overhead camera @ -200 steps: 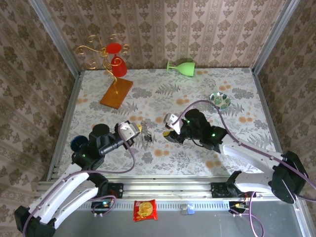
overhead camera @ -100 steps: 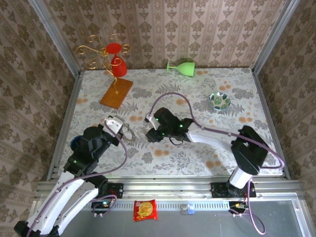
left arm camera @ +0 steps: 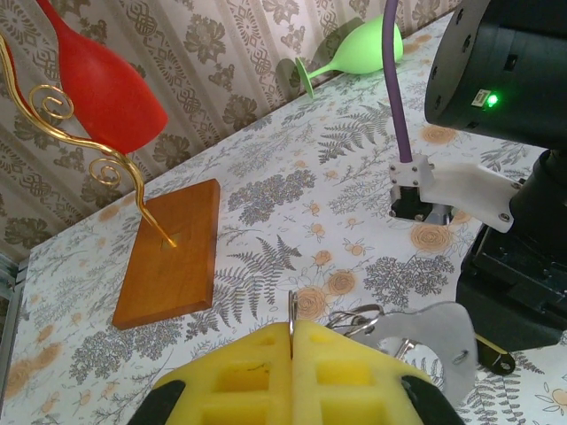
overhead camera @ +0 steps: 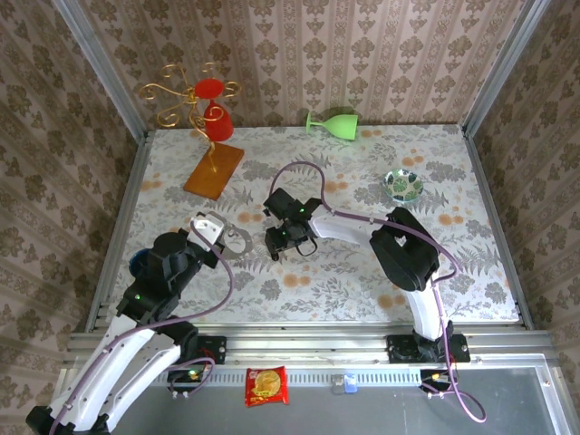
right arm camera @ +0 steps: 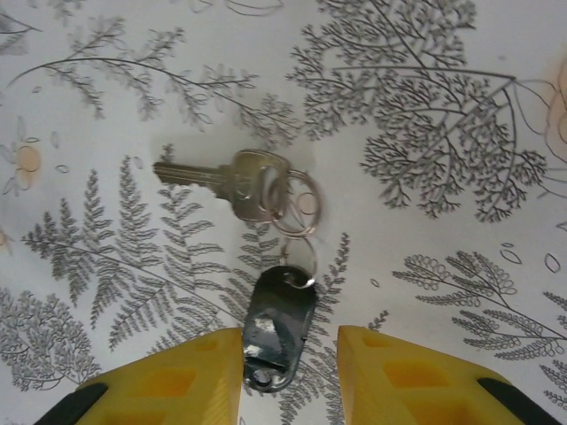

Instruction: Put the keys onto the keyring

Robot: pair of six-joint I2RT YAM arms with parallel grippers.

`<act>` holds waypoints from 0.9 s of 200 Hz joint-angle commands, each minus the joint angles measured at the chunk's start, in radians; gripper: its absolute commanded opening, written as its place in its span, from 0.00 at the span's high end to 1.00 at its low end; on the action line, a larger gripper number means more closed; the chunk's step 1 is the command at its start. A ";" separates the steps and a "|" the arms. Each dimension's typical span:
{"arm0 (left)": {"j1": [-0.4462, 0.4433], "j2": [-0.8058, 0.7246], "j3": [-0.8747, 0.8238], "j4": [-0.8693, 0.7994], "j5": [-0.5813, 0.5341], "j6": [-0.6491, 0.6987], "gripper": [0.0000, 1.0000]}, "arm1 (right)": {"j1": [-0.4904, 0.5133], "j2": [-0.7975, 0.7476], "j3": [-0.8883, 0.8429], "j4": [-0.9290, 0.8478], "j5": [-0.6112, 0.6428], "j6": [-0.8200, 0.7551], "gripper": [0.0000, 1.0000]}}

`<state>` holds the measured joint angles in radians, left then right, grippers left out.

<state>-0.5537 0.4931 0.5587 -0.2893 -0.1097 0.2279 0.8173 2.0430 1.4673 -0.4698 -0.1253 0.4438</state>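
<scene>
The keys [right arm camera: 221,181] lie flat on the fern-patterned table: a metal key joined by small wire rings to a black oblong head [right arm camera: 282,323]. My right gripper [right arm camera: 290,343] stands open straight above them, a yellow pad on each side of the black head, and its left pad is almost touching it. From above, this gripper [overhead camera: 277,243] points down at mid-table. My left gripper [left arm camera: 292,335] is shut on the thin edge of the keyring [left arm camera: 291,310]; a flat grey part with a hole [left arm camera: 443,341] sticks out to the right. In the top view the keyring [overhead camera: 238,243] hangs from the left gripper [overhead camera: 220,234].
A wooden base [overhead camera: 214,170] with a gold wire stand and a red glass [overhead camera: 216,118] sits at the back left. A green glass [overhead camera: 333,122] lies on its side at the back wall. A small green dish [overhead camera: 403,185] is at the right.
The right gripper has swung left from mid-table to directly over the keys, its arm folding in. The left gripper drew back to the left with the keyring, then held still.
</scene>
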 commanded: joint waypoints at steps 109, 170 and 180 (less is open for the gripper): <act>0.008 -0.018 0.014 0.027 0.017 -0.019 1.00 | -0.027 0.110 0.081 0.019 -0.073 0.075 0.72; 0.008 -0.017 0.011 0.033 0.023 -0.017 1.00 | -0.030 0.136 0.108 0.015 -0.070 0.072 0.78; 0.008 -0.016 0.010 0.032 0.025 -0.017 1.00 | -0.030 0.137 0.108 0.016 -0.069 0.073 0.81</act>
<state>-0.5537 0.4923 0.5587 -0.2928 -0.0982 0.2279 0.7914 2.1521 1.5467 -0.4507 -0.1879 0.5037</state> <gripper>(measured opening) 0.053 0.219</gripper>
